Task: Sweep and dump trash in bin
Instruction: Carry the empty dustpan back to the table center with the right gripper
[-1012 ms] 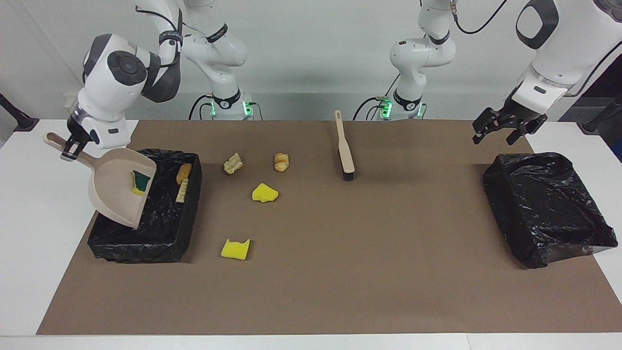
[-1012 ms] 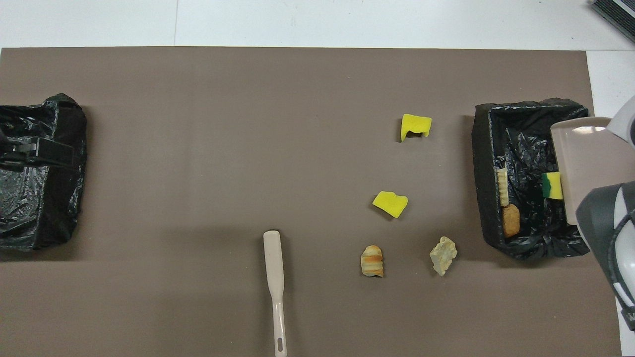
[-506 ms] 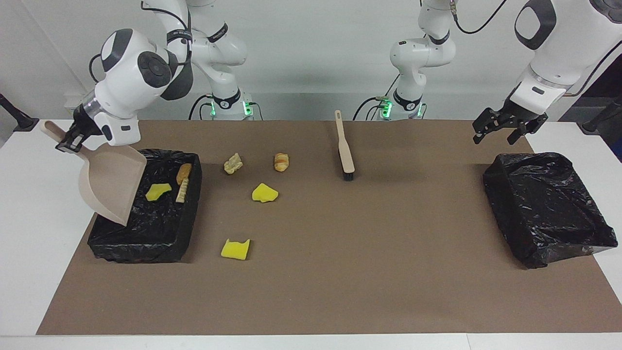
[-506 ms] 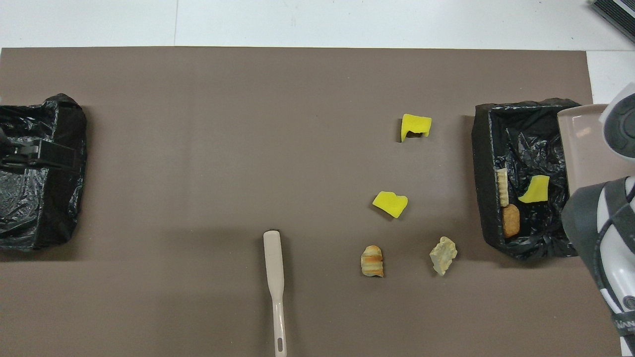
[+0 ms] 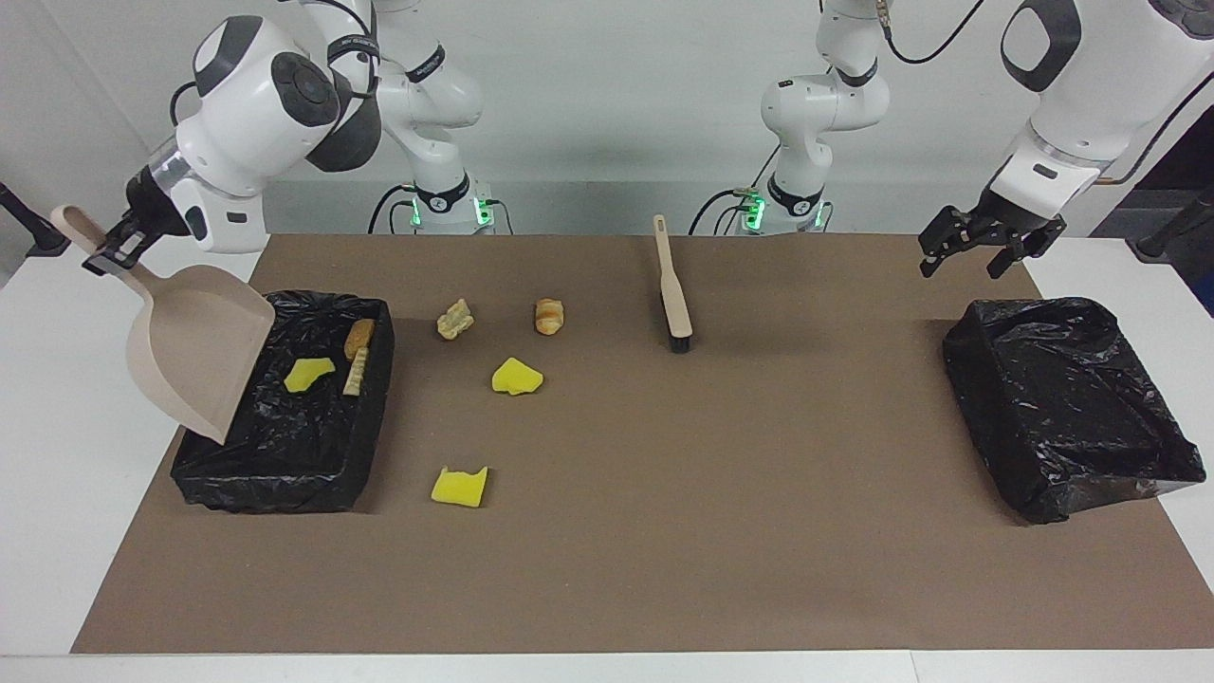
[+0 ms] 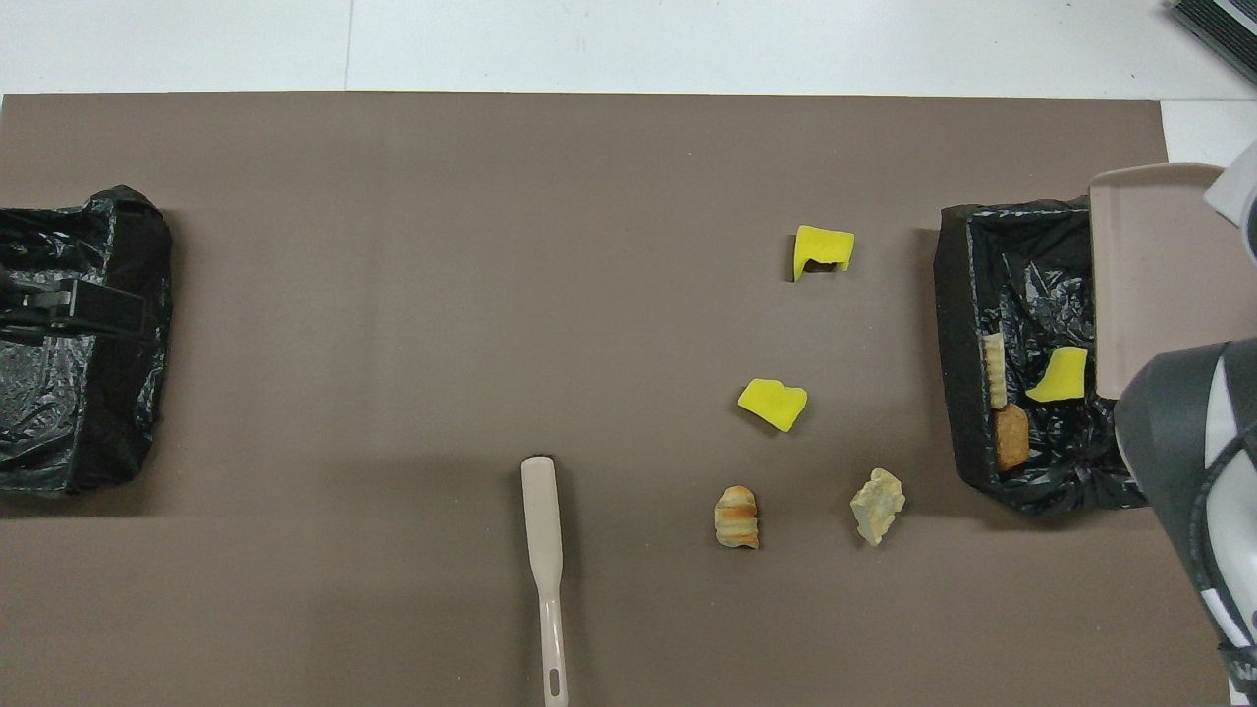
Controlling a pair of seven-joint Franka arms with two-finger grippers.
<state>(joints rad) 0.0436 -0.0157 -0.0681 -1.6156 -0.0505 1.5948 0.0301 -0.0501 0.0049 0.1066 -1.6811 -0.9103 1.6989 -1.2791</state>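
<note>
Right hand (image 5: pixel 104 254): clamped on handle of dustpan (image 5: pixel 194 349). Pan tilted steeply, lip down over bin (image 5: pixel 285 455) at right arm's end of surface (image 5: pixel 664 569).

In bin under pan lip: yellow sponge piece (image 5: pixel 308 374), two bread chunks (image 5: pixel 358 346).

On surface, beside bin toward left arm's end: pale chunk (image 5: pixel 455 319), striped bread chunk (image 5: pixel 549 316), yellow piece (image 5: pixel 517 377), notched yellow piece (image 5: pixel 460 487).

Brush (image 5: pixel 671 285): flat on surface, well apart from both hands.

Left hand (image 5: pixel 980 249): fingers apart, empty, over second bin (image 5: pixel 1072 408), waiting.
</note>
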